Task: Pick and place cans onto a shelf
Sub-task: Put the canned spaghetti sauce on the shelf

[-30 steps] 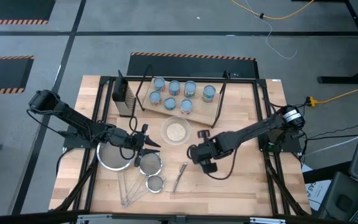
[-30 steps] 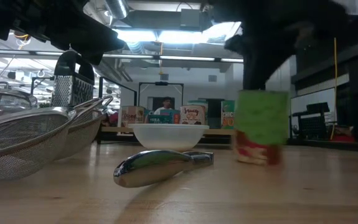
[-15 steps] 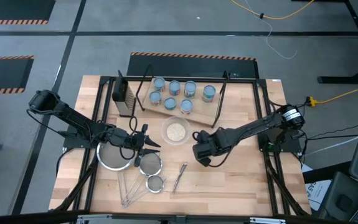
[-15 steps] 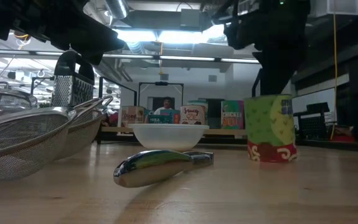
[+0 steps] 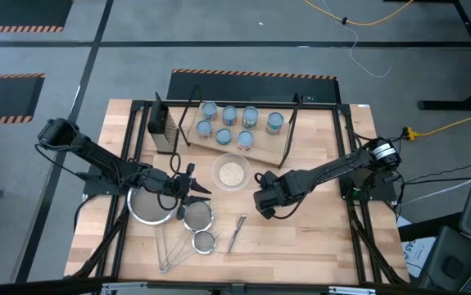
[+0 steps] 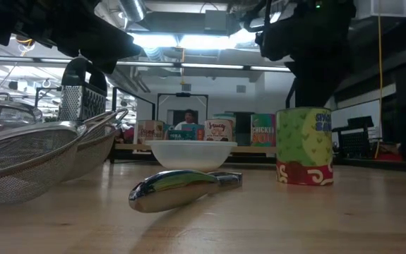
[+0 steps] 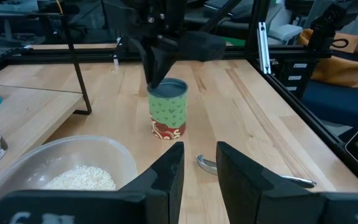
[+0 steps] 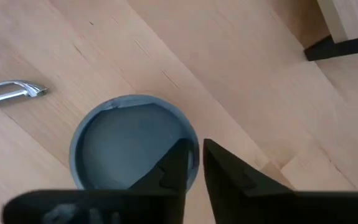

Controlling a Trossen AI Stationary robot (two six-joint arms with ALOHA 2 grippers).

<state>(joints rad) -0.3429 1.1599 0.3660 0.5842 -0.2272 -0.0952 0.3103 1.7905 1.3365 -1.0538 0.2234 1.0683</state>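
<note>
"CHICKEN" reads on a green can [image 6: 262, 130] standing on the shelf [image 6: 188, 147]; other labels illegible

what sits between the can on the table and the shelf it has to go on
The bowl of grains lies partly between the can under the right gripper and the shelf. Lifting the can over it should clear the way.

Seven cans [image 5: 230, 115] with pale blue tops stand upright on the light-wood shelf [image 5: 260, 148] near the table's far edge. An eighth can [image 6: 305, 146], green-and-white sided with a red base band, stands upright on the tabletop, right of centre.
</note>
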